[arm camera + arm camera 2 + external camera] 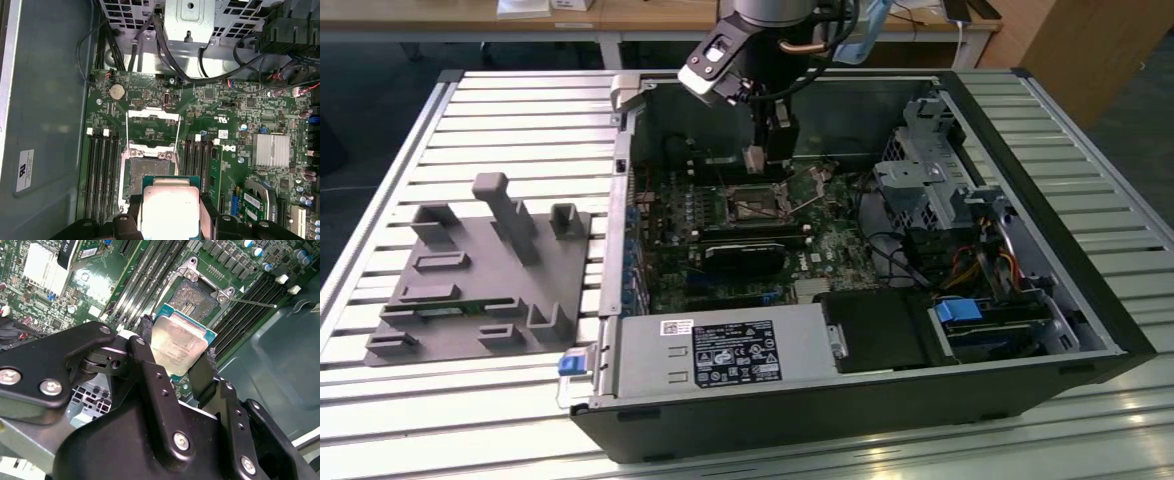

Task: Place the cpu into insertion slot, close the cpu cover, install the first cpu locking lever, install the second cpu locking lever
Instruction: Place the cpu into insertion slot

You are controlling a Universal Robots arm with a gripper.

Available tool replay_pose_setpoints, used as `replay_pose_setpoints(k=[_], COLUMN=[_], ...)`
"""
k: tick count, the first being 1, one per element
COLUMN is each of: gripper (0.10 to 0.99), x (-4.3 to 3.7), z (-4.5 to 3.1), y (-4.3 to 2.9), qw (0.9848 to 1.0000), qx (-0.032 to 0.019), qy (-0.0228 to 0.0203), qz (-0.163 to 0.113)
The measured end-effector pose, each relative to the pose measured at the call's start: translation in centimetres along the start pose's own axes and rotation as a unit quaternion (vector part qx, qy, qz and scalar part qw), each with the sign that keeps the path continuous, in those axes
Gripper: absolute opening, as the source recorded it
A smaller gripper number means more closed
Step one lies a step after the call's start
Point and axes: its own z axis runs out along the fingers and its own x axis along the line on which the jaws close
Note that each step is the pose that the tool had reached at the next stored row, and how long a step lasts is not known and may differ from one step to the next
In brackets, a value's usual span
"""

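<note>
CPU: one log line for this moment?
gripper: shut on cpu | cpu: near slot, not seated | slot: empty | cover: open

In the exterior view, bright and even light like daylight falls on the slatted table (507, 110) around the computer case (854, 410). Just beside the computer case's near wall, toward the exterior view's right, the slats throw back white glare. Inside the computer case the motherboard (680, 215) sits far dimmer, in shadow. In the second wrist view a white heatsink (42, 267) inside the computer case is washed out, and the green board beside it glares. The cpu (177, 342) (170, 212) carries a soft sheen there and looks paler, almost white, in the first wrist view.
</note>
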Motion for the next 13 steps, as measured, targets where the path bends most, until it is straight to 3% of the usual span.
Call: replay_pose_setpoints(k=[13], gripper=[0.537], x=[0.15], z=[0.81], y=[-0.05], qw=[1.0000], qx=[0.0000], qy=[-0.0001], qz=[0.000])
